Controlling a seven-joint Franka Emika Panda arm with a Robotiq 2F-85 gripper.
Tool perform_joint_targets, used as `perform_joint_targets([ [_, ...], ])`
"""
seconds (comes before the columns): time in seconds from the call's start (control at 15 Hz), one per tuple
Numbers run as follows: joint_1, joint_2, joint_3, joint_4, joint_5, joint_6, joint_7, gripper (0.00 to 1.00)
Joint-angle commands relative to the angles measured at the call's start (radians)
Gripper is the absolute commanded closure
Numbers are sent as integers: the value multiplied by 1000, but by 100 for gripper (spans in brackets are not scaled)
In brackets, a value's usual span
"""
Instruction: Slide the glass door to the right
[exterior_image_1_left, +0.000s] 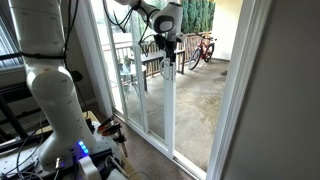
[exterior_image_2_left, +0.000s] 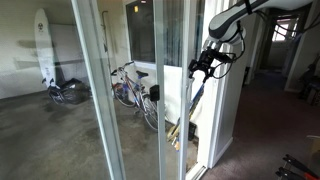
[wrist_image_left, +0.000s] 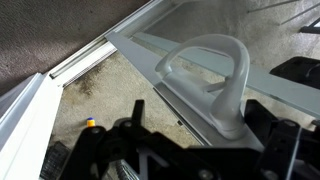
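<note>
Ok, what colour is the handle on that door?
White. The handle is a looped pull, and it shows best in the wrist view.

The glass door (exterior_image_1_left: 170, 110) is a tall clear pane in a slim white frame and stands upright in its floor track. In both exterior views (exterior_image_2_left: 178, 120) its edge post is apart from the wall jamb. A white loop handle (wrist_image_left: 238, 90) sits on this post.
</note>
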Motion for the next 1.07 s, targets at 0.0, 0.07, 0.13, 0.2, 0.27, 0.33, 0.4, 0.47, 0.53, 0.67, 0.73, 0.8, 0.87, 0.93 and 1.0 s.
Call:
perform_joint_targets([
  [0.0, -17, 38, -18, -35, -67, 8, 32, 0],
  [0.07, -14, 40, -14, -38, -67, 9, 31, 0],
  [0.13, -11, 44, -10, -39, -67, 7, 30, 0],
  [0.2, -8, 53, -7, -42, -72, 7, 32, 0],
  [0.27, -4, 65, -5, -36, -73, 9, 38, 0],
  [0.33, -2, 77, -7, -28, -77, 9, 47, 0],
  [0.4, -1, 81, -8, -25, -77, 10, 46, 0],
  [0.47, -3, 83, -11, -24, -79, 8, 48, 0],
  [0.53, -5, 85, -14, -22, -82, 9, 49, 0],
  [0.67, -12, 81, -22, -19, -91, 2, 52, 0],
  [0.73, -17, 77, -29, -19, -94, 2, 53, 0],
  [0.8, -25, 74, -32, -15, -88, -14, 49, 0],
  [0.87, -33, 69, -38, -15, -86, -24, 43, 0],
  [0.93, -39, 64, -45, -18, -90, -28, 37, 0],
  [1.0, -50, 57, -53, -20, -94, -40, 22, 0],
])
